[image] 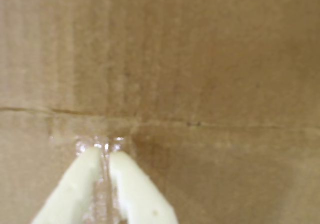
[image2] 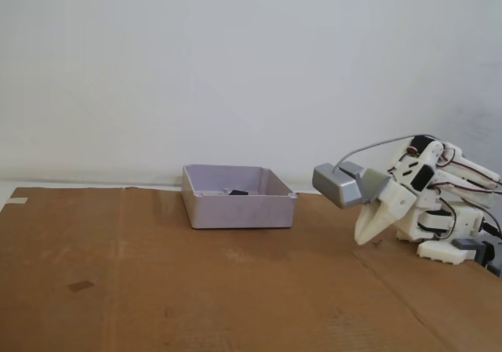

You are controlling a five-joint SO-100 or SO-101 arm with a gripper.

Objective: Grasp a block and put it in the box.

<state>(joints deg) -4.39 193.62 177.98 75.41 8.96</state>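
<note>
The box [image2: 235, 208] is a pale lavender-grey tray standing on the cardboard surface at mid-left of the fixed view. Inside it lies the small black block [image2: 238, 192], near the back wall. My white gripper [image2: 361, 240] sits folded at the right, well to the right of the box, tips pointing down just above the cardboard. In the wrist view the two pale fingers [image: 90, 184] meet at their tips, and the gripper [image: 105, 151] is shut with nothing in it. Neither box nor block shows in the wrist view.
Brown cardboard [image2: 196, 289] covers the table, with a crease line [image: 200, 124] across it. A grey camera module [image2: 339, 183] juts from the arm toward the box. The arm's base [image2: 451, 238] stands at the far right. A white wall rises behind.
</note>
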